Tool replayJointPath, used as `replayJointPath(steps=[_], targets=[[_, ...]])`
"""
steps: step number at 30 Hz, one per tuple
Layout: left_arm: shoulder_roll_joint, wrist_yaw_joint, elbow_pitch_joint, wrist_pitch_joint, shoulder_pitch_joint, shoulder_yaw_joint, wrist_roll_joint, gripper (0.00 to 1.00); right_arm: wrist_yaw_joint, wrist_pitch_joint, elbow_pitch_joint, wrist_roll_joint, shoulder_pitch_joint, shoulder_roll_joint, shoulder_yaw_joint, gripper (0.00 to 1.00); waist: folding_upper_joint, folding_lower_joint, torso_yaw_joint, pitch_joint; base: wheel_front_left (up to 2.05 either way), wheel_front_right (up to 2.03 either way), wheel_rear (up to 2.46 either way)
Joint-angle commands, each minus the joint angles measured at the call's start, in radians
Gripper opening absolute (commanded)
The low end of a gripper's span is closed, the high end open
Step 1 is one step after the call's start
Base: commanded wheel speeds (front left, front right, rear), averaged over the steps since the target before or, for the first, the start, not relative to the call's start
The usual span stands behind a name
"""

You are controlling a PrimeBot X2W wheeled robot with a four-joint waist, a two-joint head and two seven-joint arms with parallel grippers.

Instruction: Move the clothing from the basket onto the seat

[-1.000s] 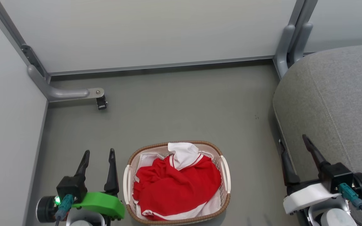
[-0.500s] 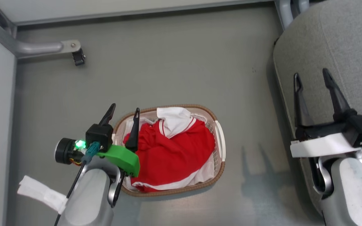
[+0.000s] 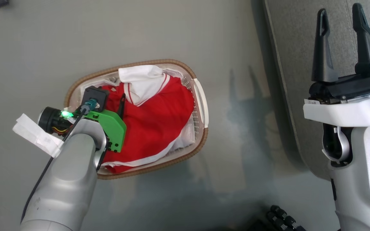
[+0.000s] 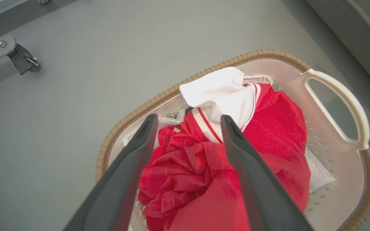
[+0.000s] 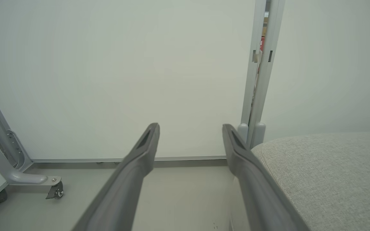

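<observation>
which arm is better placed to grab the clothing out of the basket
Left. The left claw is open right over the clothing in the basket, fingers either side of the bunched red fabric. The right claw, also open, is off by the seat.

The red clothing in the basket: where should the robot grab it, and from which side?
Probably the bunched red folds of the clothing in the basket, from straight above. Those crumpled ridges stand up for the open left gripper to pinch; the smoother red part lies flatter.
</observation>
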Motion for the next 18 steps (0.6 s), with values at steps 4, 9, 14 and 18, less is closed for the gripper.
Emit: replayJointPath(steps=[4, 9, 14, 18], targets=[[0.033, -0.005, 0.053, 0.012, -0.068, -0.015, -0.003, 1.0, -0.001, -0.002, -0.032, 0.032, -0.033, -0.001, 0.007, 1.0, 0.0, -0.0002, -0.156, 0.171, 0.0, 0.0, 0.0], [0.035, -0.007, 0.09, 0.022, -0.105, -0.048, -0.008, 1.0, -0.001, -0.002, -0.044, 0.053, -0.039, -0.001, 0.012, 1.0, 0.0, -0.0002, -0.177, 0.187, 0.0, 0.0, 0.0], [0.044, 0.016, 0.119, 0.031, -0.141, -0.053, -0.009, 1.0, -0.001, -0.002, -0.045, 0.072, -0.034, -0.001, 0.019, 1.0, 0.0, -0.0002, -0.196, 0.201, 0.0, 0.0, 0.0], [0.045, 0.036, 0.135, 0.027, -0.165, -0.059, -0.004, 1.0, -0.001, -0.002, -0.048, 0.084, -0.032, -0.001, 0.022, 1.0, 0.0, -0.0002, -0.21, 0.21, 0.0, 0.0, 0.0]])
